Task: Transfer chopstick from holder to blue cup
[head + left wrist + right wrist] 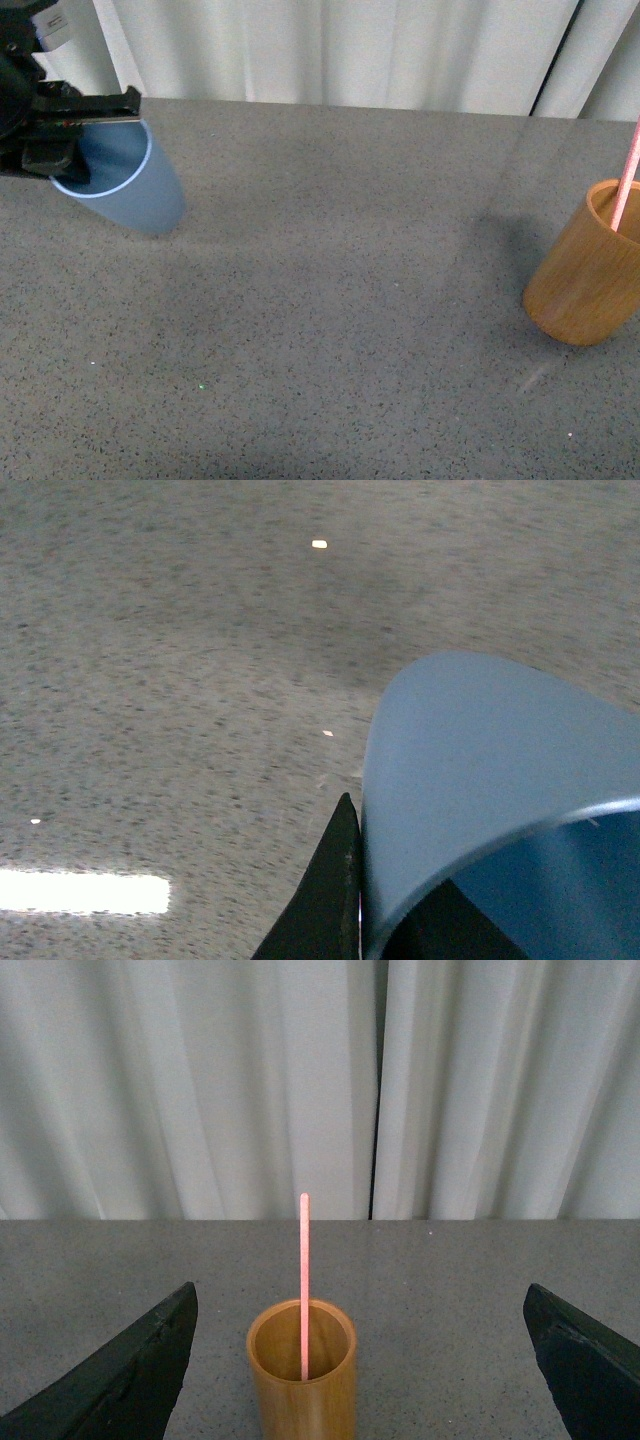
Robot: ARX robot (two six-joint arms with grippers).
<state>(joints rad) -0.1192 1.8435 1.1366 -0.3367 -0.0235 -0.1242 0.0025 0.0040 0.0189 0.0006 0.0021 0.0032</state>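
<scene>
The light-blue cup (135, 185) is held tilted in the air over the far left of the table, and my left gripper (70, 125) is shut on its rim. In the left wrist view the cup (470, 750) fills the lower right with a black finger (330, 900) pressed against its wall. The orange-brown holder (585, 270) stands at the right edge with a pink chopstick (628, 175) sticking up out of it. In the right wrist view the holder (302, 1380) and chopstick (303, 1280) sit between the wide-open fingers of my right gripper (365, 1360), which is apart from them and empty.
A grey speckled table (350, 300) spans the view. White curtains (350, 50) hang behind its far edge, with a dark gap (378, 1090) between them in the right wrist view.
</scene>
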